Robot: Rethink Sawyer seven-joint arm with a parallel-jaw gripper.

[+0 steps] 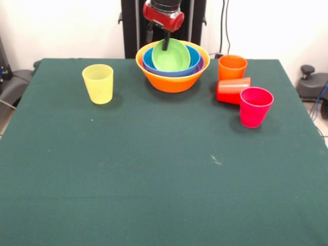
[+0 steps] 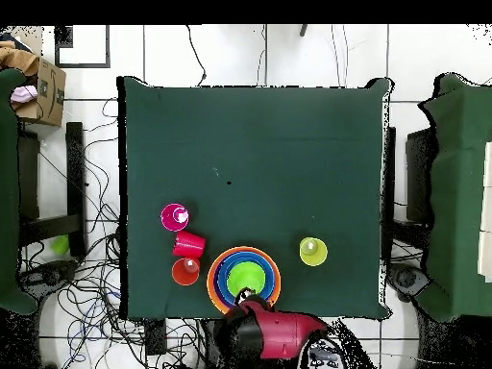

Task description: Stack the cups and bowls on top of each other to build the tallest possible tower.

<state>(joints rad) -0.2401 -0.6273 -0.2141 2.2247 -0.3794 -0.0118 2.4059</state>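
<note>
While tilted, green bowl (image 1: 171,55) mostly visible.

White wall (image 1: 266,25), cable-strewn tiled floor (image 2: 86,288)

No legible text (none anywhere)

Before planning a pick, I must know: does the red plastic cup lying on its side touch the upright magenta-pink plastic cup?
Touching, it seems. In the front view the red plastic cup on its side meets the magenta-pink plastic cup with no green cloth between; the overhead view shows none either.
</note>
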